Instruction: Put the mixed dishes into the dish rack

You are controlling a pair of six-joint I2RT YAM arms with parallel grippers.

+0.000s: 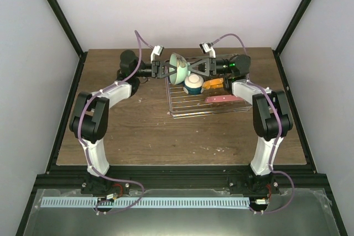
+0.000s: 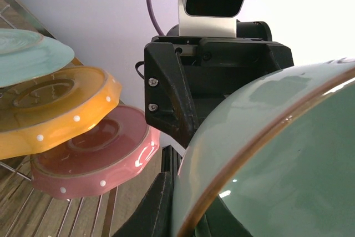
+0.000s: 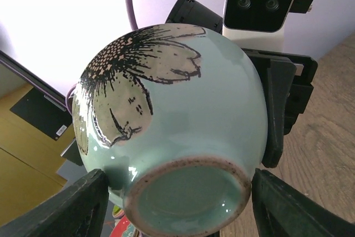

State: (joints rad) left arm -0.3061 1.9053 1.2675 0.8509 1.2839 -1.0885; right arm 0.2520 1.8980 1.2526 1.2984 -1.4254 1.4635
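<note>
The mint-green bowl [image 1: 178, 67] with a black flower mark hangs tilted in the air over the back left of the chrome dish rack [image 1: 188, 113]. My left gripper [image 1: 166, 71] is shut on its rim; in the left wrist view the rim [image 2: 266, 154] sits between the gripper's fingers [image 2: 191, 215]. My right gripper [image 1: 194, 69] is open, its fingers spread on either side of the bowl's foot [image 3: 186, 198]. In the rack are the cream-white bowl [image 1: 193, 83], the orange-bottomed plate [image 1: 213, 84] and the pink-red dotted plate [image 1: 222, 99]. I cannot make out the dark blue mug.
The rack stands on the wooden table [image 1: 138, 131], right of centre toward the back. The left wrist view shows the orange plate [image 2: 61, 104] and the pink plate [image 2: 94, 159] leaning on the rack wires [image 2: 16, 203]. Black frame posts and white walls enclose the table.
</note>
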